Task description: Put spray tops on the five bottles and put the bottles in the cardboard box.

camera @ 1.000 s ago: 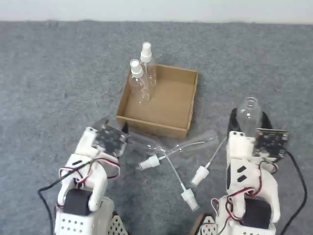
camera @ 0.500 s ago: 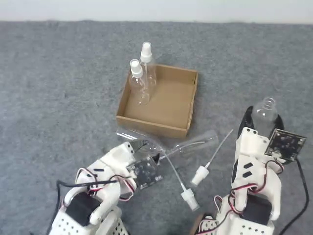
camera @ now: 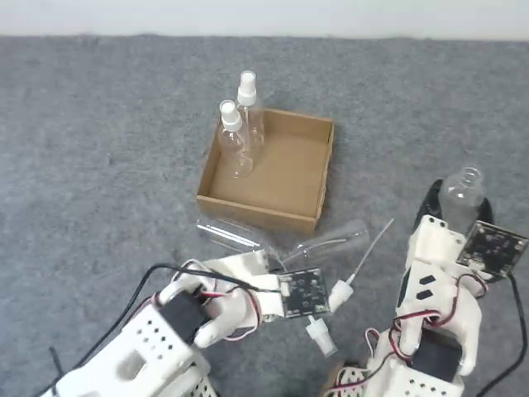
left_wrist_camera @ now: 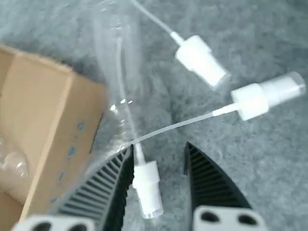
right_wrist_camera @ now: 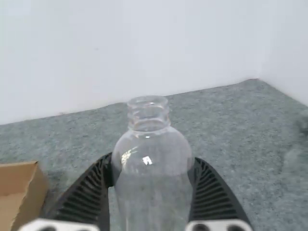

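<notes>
left gripper (left_wrist_camera: 157, 161) spread open, one spray top (left_wrist_camera: 146, 185) lying between its jaws, close to one of them; cardboard box (left_wrist_camera: 41, 115) just ahead. right gripper (right_wrist_camera: 150, 185) clamped on an upright, uncapped bottle (right_wrist_camera: 149, 149).

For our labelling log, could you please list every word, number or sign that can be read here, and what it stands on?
No text here can be read.
Small blue marks on the outer wall of the cardboard box, left wrist view: too blurred to read.
The uncapped bottle and the loose spray tops: no print shows.
</notes>
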Controlling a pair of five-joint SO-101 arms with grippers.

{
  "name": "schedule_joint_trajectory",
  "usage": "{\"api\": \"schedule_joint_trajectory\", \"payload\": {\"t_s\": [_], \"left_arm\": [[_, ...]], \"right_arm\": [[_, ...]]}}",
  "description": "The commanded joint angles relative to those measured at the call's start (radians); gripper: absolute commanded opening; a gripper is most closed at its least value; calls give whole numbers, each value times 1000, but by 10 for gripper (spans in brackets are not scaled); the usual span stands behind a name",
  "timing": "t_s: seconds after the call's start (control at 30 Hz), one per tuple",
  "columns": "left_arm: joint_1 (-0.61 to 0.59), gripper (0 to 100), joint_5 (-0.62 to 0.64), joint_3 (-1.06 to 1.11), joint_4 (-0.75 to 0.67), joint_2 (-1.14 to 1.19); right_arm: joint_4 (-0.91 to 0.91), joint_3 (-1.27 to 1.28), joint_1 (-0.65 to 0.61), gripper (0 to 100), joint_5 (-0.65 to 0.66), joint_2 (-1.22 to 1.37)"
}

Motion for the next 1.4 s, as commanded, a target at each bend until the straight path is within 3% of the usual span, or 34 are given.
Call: {"api": "schedule_joint_trajectory", "payload": {"t_s": [0.0, 0.23, 0.6, 0.83, 1.37], "left_arm": [[83, 158, -28, -119, -25, 173], [210, 158, -29, -211, -31, 422], [338, 156, -28, -352, -37, 661], [350, 158, -25, -321, -183, 744], [350, 155, -25, -337, -196, 856]], "right_arm": [[-45, -12, 77, 33, -12, -13], [-85, -11, 157, 33, -12, -13], [-84, -11, 160, 33, -11, -8], [-82, -11, 157, 33, -11, -7], [-79, -11, 156, 35, -11, -5]]}}
